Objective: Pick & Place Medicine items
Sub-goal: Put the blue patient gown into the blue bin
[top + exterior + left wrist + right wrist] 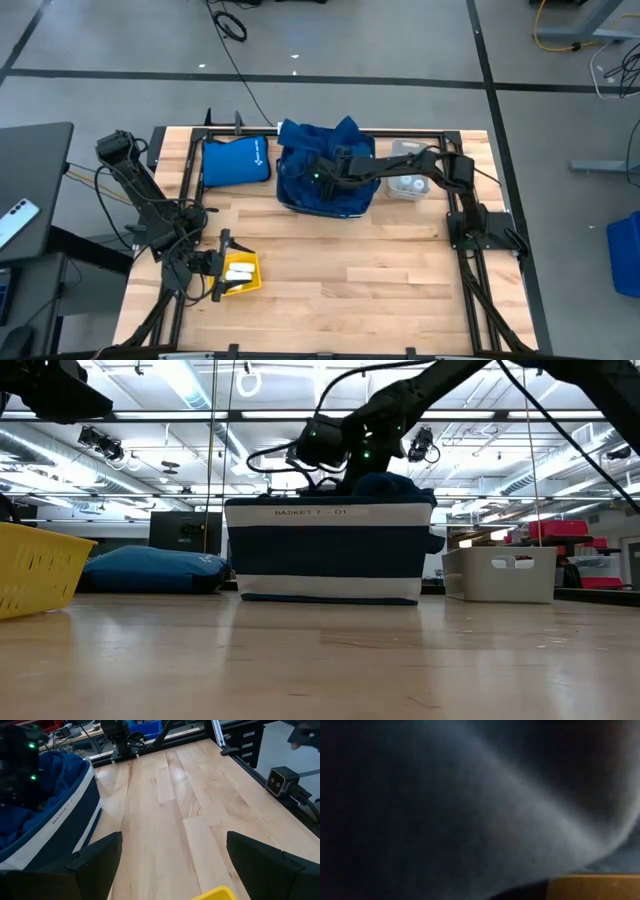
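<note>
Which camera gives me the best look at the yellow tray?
The high view: the whole yellow tray shows from above, with pale packs inside, by the left claw. The low view shows only one side wall; the left wrist view, a corner; the right wrist view, nothing.

Blue pouch (235, 161) beside striped basket (328, 552) of blue cloths (318, 140), white bin (499, 574), wooden table (350, 270)

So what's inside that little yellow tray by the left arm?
The yellow tray holds at least two cream-white oblong packs, side by side. The left gripper hangs over its near edge, jaws open, so anything beneath it stays hidden.
</note>
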Available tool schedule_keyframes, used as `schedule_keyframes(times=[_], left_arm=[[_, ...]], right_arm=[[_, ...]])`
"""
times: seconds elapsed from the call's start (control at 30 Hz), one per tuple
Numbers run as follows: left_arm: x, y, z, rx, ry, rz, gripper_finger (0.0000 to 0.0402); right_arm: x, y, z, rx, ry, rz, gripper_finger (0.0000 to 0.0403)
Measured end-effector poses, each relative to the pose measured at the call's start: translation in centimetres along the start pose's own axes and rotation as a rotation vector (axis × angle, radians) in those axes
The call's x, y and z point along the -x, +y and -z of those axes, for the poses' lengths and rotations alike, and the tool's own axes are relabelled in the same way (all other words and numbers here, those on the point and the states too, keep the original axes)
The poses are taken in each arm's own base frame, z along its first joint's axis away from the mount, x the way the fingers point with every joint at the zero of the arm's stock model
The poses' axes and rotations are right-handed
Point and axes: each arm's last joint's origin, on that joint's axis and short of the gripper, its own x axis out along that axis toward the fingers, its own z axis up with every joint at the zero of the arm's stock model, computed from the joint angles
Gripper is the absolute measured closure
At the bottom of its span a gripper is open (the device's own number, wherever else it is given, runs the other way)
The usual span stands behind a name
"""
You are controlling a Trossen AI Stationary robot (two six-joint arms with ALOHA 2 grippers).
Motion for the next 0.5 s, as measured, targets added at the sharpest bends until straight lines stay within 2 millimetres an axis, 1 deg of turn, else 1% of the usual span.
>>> schedule_keyframes(times=[0.1, 0.2, 0.33, 0.5], left_arm=[[0.0, 0.0, 0.0, 0.001, 0.000, -0.002, 0.0040], [0.0, 0.0, 0.0, 0.003, -0.001, -0.002, 0.0040], [0.0, 0.0, 0.0, 0.005, -0.002, -0.001, 0.0040], [0.0, 0.0, 0.0, 0.005, -0.003, -0.001, 0.0040]], right_arm=[[1.0, 0.3, -0.4, 0.016, -0.021, 0.094, 0.0401], [3.1, 0.2, -1.2, 0.005, -0.086, 0.162, 0.0401], [7.0, 0.0, -2.4, -0.040, -0.209, 0.199, 0.0395], [12.3, 0.1, -3.2, -0.055, -0.359, 0.171, 0.0378]])
